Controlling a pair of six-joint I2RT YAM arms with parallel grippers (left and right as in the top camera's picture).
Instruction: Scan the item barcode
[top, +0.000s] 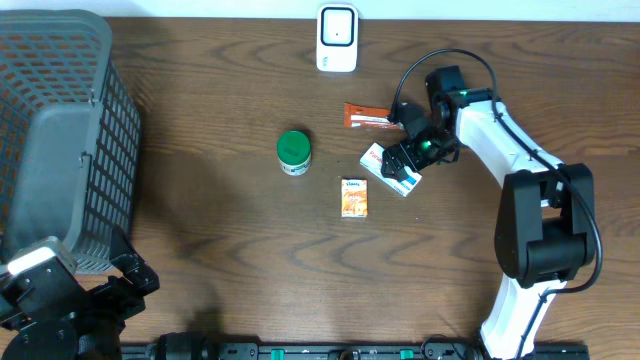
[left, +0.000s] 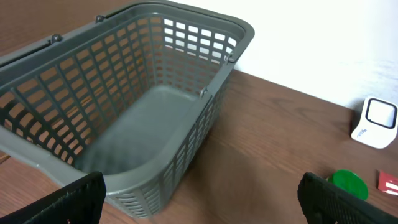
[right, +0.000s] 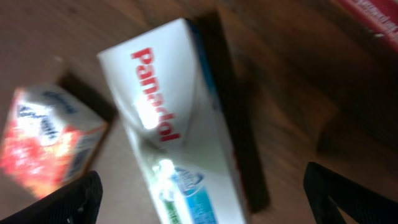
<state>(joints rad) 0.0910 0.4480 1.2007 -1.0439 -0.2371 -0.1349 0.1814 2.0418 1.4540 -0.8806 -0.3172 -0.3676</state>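
Your right gripper (right: 208, 199) has its jaws spread wide, one finger on each side of the Panadol box (right: 177, 118), and nothing is pinched. The box lies flat on the table (top: 230, 240), right of centre, with its long sides facing your fingers. Judge it as light, thin card: stiff at the edges, soft on the broad faces, with a glossy skin that may slip. Take it across the narrow width, near the middle of its length. Squeeze gently so you neither crush it nor cover the barcode, which does not show from here.

A small orange box (top: 354, 198) lies just beside it and a red packet (top: 367, 117) lies close behind, so lift straight up before turning. The scanner (top: 337, 38) stands at the far edge, with only the red packet near the way there. A green-lidded jar (top: 294, 150) sits further left, off that path. Your left gripper (top: 125, 285) hangs with jaws apart and empty by the basket (top: 120, 130), well away.
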